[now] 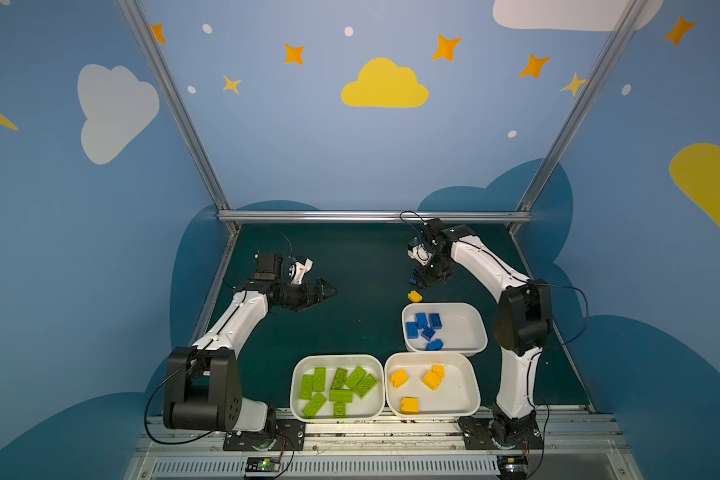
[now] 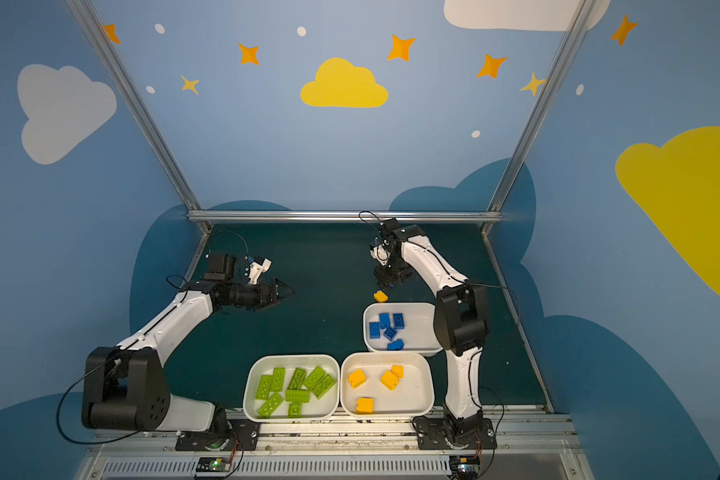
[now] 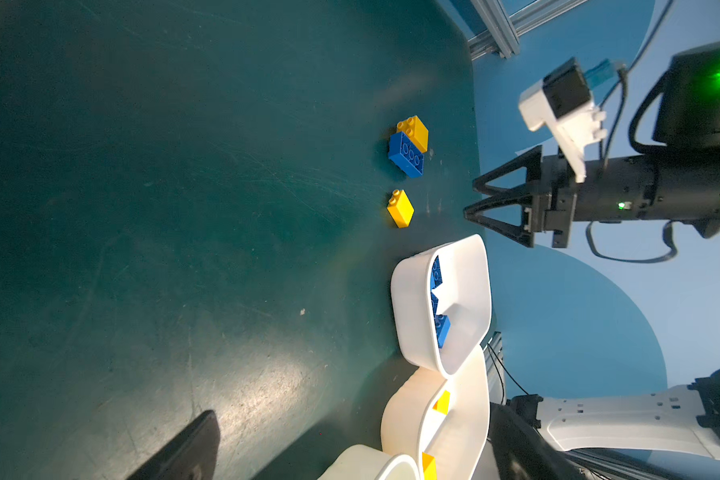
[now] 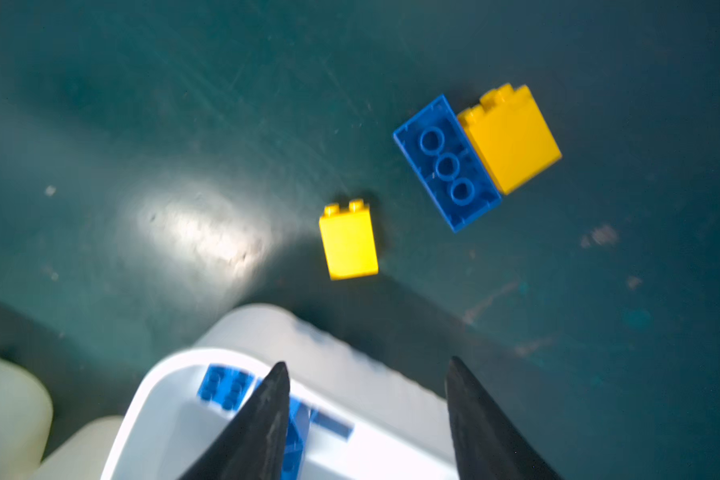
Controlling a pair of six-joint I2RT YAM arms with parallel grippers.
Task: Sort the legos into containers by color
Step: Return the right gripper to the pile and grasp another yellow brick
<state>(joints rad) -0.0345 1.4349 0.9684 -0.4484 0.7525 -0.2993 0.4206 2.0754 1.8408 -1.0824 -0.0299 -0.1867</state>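
- Right wrist view: the loose blue brick (image 4: 445,166) lies upside down on the table (image 4: 184,104), its three hollow tubes facing up and its long axis running diagonally.
- A larger yellow brick (image 4: 512,137) lies on its side, pressed flat against one long edge of the blue one.
- A smaller yellow brick (image 4: 348,243) lies apart from that pair, also on its side. Its studs point away from the tray of blue bricks (image 4: 246,328), whose corner is near.
- The right gripper (image 4: 367,365) hangs above that corner, fingers spread with nothing between them. The left wrist view shows the same gap and the gripper well clear of the table.
- Both top views hide the larger yellow brick behind the right gripper and show only a sliver of the blue one.
- Only the top views show the sorted lots in full: green bricks (image 1: 337,388) in the front left tray (image 1: 296,399), yellow bricks (image 1: 416,384) in the front right tray (image 1: 454,395), and blue bricks (image 1: 425,328) behind.
- The left gripper (image 1: 329,293) hovers over bare table well to the left, fingers spread and empty.
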